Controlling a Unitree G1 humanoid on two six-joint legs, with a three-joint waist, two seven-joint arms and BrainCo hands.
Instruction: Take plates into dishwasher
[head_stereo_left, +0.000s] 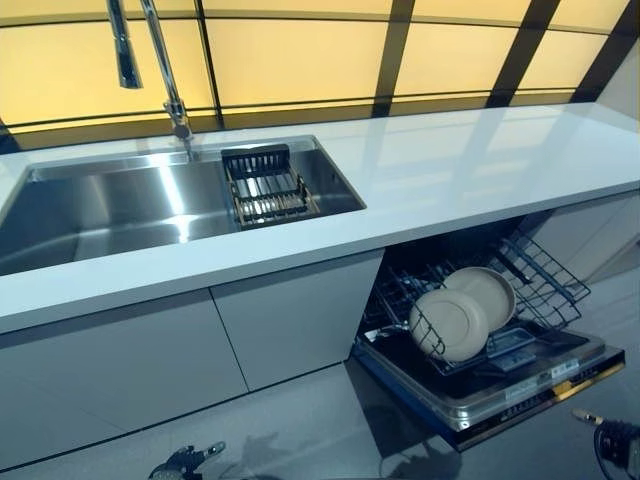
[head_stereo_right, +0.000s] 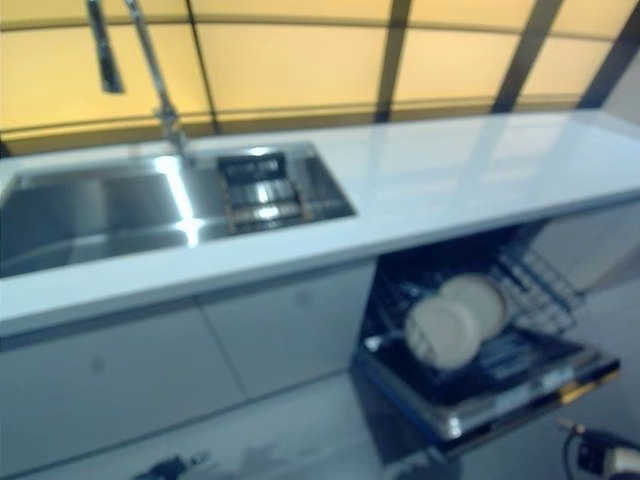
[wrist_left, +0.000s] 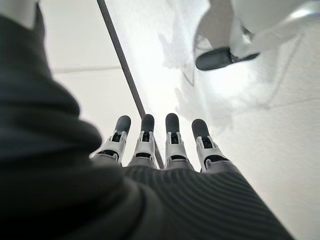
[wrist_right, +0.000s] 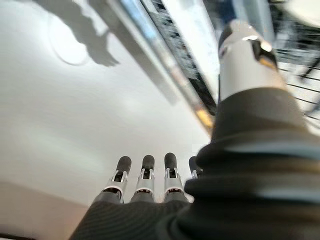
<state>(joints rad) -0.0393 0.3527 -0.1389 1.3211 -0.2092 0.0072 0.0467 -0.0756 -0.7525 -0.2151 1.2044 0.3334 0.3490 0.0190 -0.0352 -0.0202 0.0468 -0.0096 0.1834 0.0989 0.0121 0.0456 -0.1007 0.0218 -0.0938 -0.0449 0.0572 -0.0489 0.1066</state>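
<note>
Two cream plates, one in front and one behind, stand upright in the pulled-out lower rack of the open dishwasher under the counter at the right. My left hand hangs low near the floor in front of the cabinets; its wrist view shows the fingers straight and holding nothing. My right hand hangs low by the dishwasher door's right corner, its fingers also straight and empty. No plate is in either hand.
A white counter runs across, with a steel sink, a tall faucet and a small wire basket in the sink. Grey cabinet doors stand left of the dishwasher. The lowered door's edge juts into the floor space.
</note>
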